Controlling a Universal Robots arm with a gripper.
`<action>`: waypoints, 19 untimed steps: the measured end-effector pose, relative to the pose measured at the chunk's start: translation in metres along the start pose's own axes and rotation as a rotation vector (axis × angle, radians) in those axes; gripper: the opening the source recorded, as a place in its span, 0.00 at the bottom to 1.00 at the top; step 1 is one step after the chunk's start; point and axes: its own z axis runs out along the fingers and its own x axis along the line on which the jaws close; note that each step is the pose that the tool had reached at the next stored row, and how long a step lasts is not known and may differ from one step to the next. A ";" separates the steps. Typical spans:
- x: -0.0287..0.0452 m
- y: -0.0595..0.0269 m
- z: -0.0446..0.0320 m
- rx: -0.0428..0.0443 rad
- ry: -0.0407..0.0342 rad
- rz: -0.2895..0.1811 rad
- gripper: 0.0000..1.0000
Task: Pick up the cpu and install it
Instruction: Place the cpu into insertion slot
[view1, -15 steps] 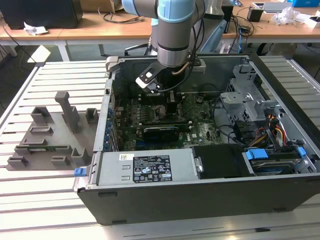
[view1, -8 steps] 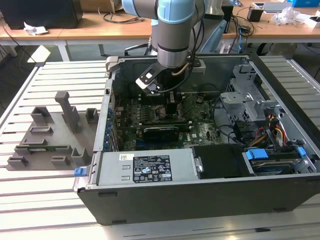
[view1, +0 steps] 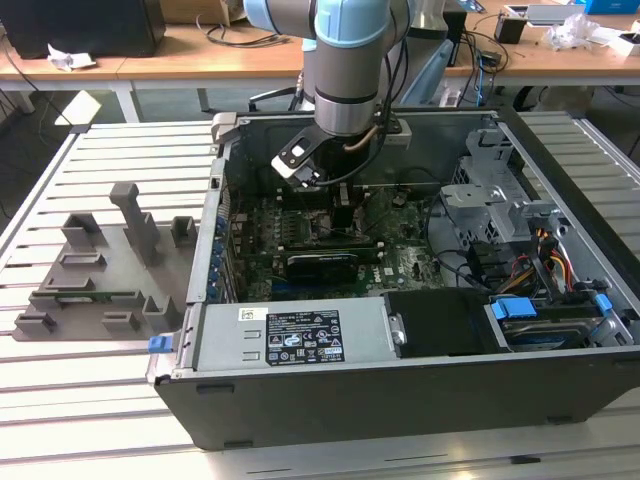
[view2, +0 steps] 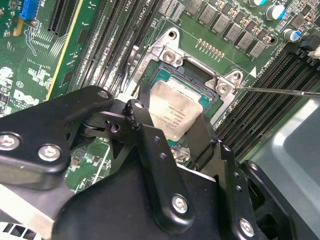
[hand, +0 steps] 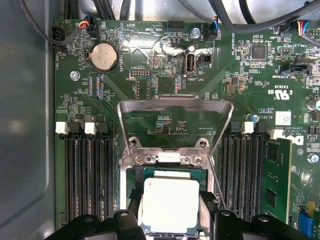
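The cpu (view2: 176, 114), a small square chip with a silver-grey top, sits between the black fingers (view2: 150, 137) of my gripper (view2: 172, 120), which is shut on two of its opposite edges. It hangs level right over the open socket frame (view2: 170, 50) on the green motherboard (view2: 30, 75). In the first wrist view the cpu (hand: 170, 204) lies within the socket frame (hand: 165, 159), and the hinged metal load plate (hand: 175, 106) is folded back beyond it. Whether the chip rests in the socket I cannot tell. In the exterior view the gripper (view1: 340, 215) reaches down inside the computer case (view1: 400, 400).
A grey fixture tray (view1: 100, 270) with upright posts lies on the slatted table at the exterior view's left. Memory slots (hand: 87, 175) flank the socket on both sides. A power supply (view1: 290, 335), drive cage (view1: 490, 200) and cables crowd the case.
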 end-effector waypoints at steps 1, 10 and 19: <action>0.0001 0.0000 -0.0001 -0.0001 0.0001 0.000 0.53; 0.0003 -0.0015 -0.0048 -0.0030 -0.0007 -0.038 0.53; 0.0013 -0.0014 -0.0011 -0.0027 -0.0010 -0.038 0.53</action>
